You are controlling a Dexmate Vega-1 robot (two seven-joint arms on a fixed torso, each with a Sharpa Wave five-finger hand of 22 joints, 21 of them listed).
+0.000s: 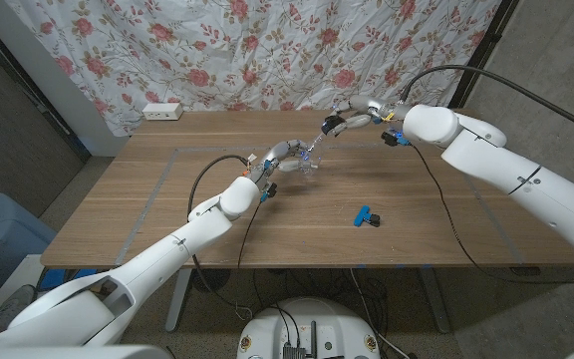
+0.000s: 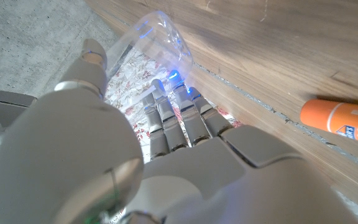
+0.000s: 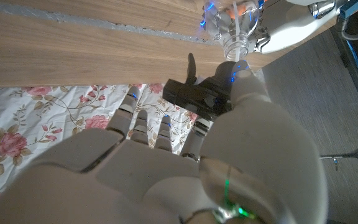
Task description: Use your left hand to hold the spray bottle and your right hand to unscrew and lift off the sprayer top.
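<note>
Left hand [image 1: 285, 153] grips bottle [image 1: 310, 165]; right hand [image 1: 345, 120] holds sprayer [image 3: 194, 93].

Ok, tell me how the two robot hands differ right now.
The left hand grips the clear plastic spray bottle, which is held above the wooden table; the right hand holds the black sprayer top lifted off the bottle's open neck. The left is lower, the right higher. Both are closed on something.

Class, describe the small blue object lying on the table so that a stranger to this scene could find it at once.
Start at the wooden table and find the clear spray bottle near its middle. Move toward the table's near edge, on the robot's right. There lies the blue clip, alone on bare wood, the one solid blue thing.
</note>
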